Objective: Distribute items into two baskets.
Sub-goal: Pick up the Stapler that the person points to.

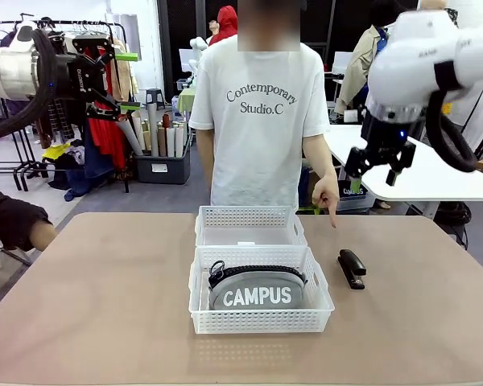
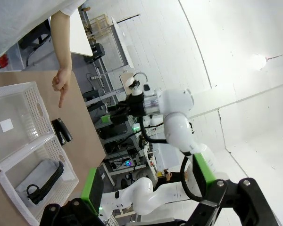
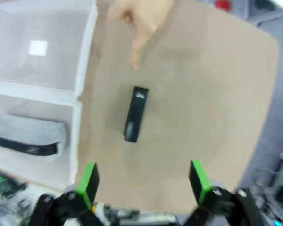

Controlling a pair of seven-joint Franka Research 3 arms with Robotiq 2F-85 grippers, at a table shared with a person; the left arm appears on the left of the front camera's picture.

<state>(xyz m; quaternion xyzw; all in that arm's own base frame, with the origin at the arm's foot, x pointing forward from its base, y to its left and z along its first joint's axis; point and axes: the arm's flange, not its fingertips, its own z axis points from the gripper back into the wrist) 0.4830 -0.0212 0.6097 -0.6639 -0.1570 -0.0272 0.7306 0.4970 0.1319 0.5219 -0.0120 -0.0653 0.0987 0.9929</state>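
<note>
The surface (image 1: 105,305) carries two white lattice baskets set one behind the other and touching. The far basket (image 1: 249,215) holds nothing but a small white label on its clear bottom. The near basket (image 1: 262,323) already has the grey CAMPUS pouch (image 1: 256,291) in it, lying flat with its black zipper along the top. I judge the pouch soft and light; it would sag if lifted by one end, but it looks settled where it belongs and I see no need to take hold of it.

The black stapler (image 1: 352,268) is what is left for me. It lies on the bare surface to the right of the near basket, apart from its wall, with its long axis running away from me. The person's hand (image 1: 327,195) points a finger down just past its far end. I judge it stiff, compact and fairly dense for its size, with smooth sides that could slide under my pads. I would take it across its narrow width near the middle of its length, squeezing side to side, not top to bottom, since the hinged top would probably give.

My right tool (image 3: 144,176) hangs above it with jaws spread wide and nothing in them. My left tool (image 1: 129,80) is up at the far left, also spread and empty
</note>
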